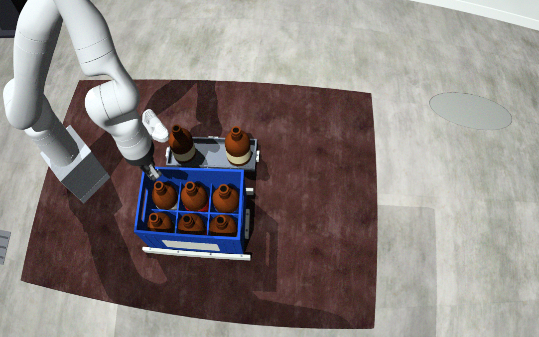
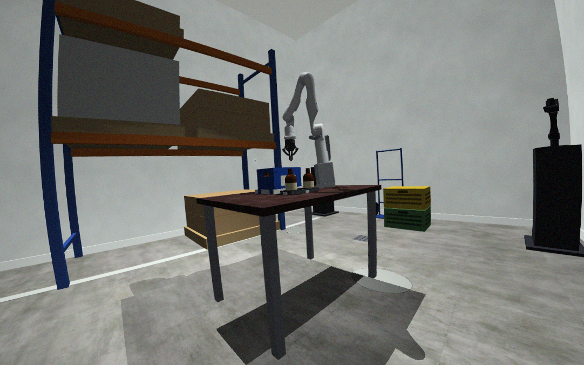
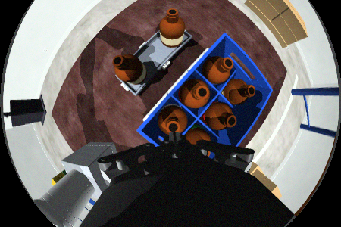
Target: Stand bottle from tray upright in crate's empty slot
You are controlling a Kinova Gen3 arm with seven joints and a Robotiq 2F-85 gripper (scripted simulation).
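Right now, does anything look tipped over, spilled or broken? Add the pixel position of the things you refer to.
No, nothing stands out. The blue crate (image 1: 200, 176) (image 2: 263, 184) (image 3: 261, 81) and grey tray (image 1: 213, 154) (image 3: 149, 56) look level, their brown bottles (image 1: 238, 144) (image 2: 290, 177) (image 3: 172, 28) stand upright, and I see no spill or breakage.

Six bottles in one blue crate (image 1: 192, 170) (image 2: 265, 182) (image 3: 248, 61), below the fingers. Two bottles in one gray tray (image 1: 215, 154) (image 2: 295, 192) (image 3: 153, 56), off to the fingers' side.
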